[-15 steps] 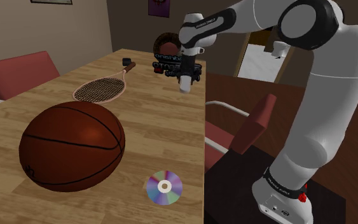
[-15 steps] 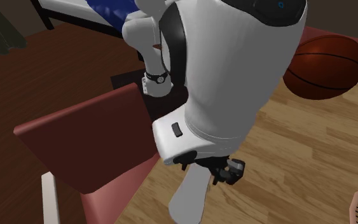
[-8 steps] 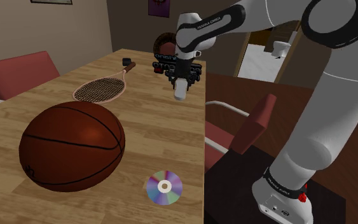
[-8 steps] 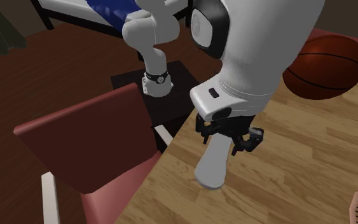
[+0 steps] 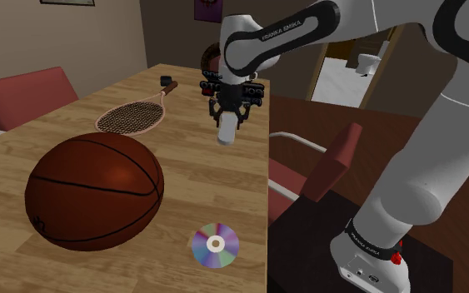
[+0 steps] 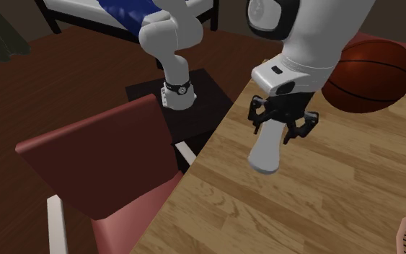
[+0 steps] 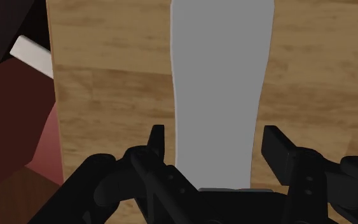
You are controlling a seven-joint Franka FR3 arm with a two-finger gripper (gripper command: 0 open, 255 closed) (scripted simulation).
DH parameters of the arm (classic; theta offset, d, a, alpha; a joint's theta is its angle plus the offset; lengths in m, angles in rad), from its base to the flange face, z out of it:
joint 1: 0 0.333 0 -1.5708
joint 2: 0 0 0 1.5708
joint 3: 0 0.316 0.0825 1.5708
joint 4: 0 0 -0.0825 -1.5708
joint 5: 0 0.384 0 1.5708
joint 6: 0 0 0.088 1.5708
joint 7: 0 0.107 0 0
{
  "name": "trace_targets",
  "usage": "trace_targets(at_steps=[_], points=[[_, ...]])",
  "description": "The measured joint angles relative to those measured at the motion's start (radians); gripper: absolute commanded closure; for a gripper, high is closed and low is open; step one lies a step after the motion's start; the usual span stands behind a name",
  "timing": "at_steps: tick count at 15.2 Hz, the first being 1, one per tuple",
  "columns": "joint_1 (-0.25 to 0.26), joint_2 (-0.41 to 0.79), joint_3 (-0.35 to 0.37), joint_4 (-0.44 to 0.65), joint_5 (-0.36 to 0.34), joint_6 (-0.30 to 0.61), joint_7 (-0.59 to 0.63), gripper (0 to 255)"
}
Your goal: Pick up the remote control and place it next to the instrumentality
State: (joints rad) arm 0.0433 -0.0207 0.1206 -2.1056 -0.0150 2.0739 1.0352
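Since a second ago, the black two-finger gripper (image 5: 227, 112) has moved in from the wooden tabletop's (image 5: 182, 158) chair-side edge, further over the wood. Its fingers are closed on the top end of the long pale grey remote control (image 5: 225, 131). The remote hangs in the air, its long way pointing down. The netted racket with the brown handle (image 5: 132, 119) lies well apart, deeper in, so I think the hand should go that way.

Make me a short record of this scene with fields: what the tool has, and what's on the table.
tool: tool shut on the remote
remote: pale grey remote, hanging from the fingers over the table near its edge, apparently clear of the wood
on table: basketball, racket, shiny disc
beside table: red chair
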Motion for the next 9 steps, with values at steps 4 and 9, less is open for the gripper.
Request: trace_targets(at_steps=[4, 9], points=[[0.046, -0.025, 0.049, -0.033, 0.007, 0.008, 0.092, 255], [0.105, -0.058, 0.114, -0.077, 0.021, 0.018, 0.208, 255]])
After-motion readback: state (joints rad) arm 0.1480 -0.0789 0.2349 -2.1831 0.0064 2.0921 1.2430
